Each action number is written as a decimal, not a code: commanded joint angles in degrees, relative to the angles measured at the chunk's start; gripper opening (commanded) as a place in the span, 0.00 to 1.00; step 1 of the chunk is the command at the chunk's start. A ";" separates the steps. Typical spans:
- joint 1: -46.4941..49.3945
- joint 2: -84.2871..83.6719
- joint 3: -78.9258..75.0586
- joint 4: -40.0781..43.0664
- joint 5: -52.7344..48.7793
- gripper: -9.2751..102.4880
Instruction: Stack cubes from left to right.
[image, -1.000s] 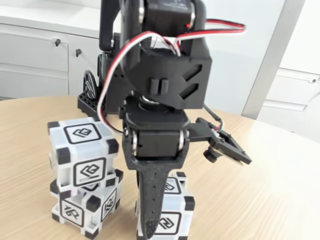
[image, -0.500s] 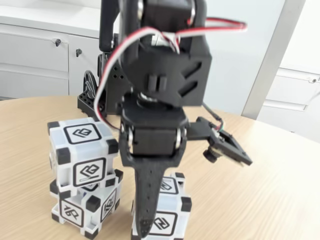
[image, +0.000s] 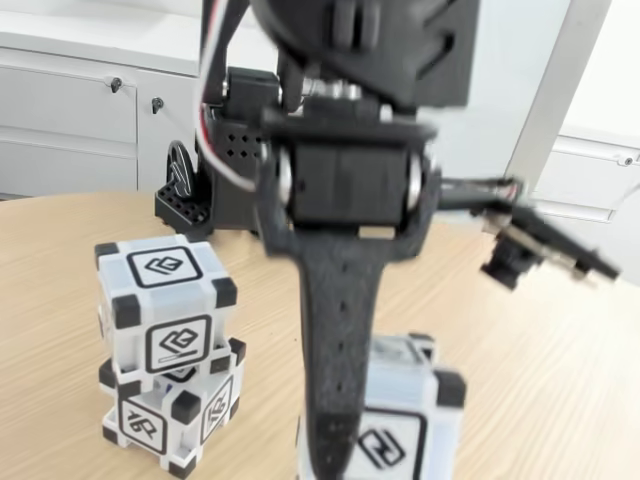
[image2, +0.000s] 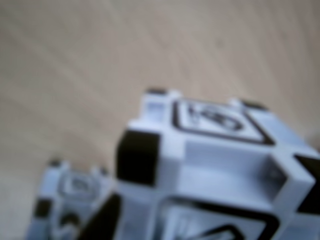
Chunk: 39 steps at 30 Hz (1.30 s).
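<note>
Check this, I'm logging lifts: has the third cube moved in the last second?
Yes. The third cube has shifted right, away from the two-cube stack, which stayed put.

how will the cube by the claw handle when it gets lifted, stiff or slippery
The cube looks like rigid molded plastic, so probably stiff. Its smooth faces may slip somewhat, though the black corner blocks could give the claw purchase. Flat sides: unlikely to roll.

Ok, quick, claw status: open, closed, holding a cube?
Claw: against the third cube, apparently gripping it; closure cannot be told, only one finger is visible.
</note>
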<state>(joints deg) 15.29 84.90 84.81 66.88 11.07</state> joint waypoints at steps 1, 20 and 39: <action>-0.88 3.16 -9.40 6.06 0.26 0.24; -2.20 3.52 -33.93 32.17 -8.17 0.24; 4.75 23.47 -10.90 32.08 -18.98 0.24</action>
<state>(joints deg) 19.34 103.80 70.58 98.44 -6.94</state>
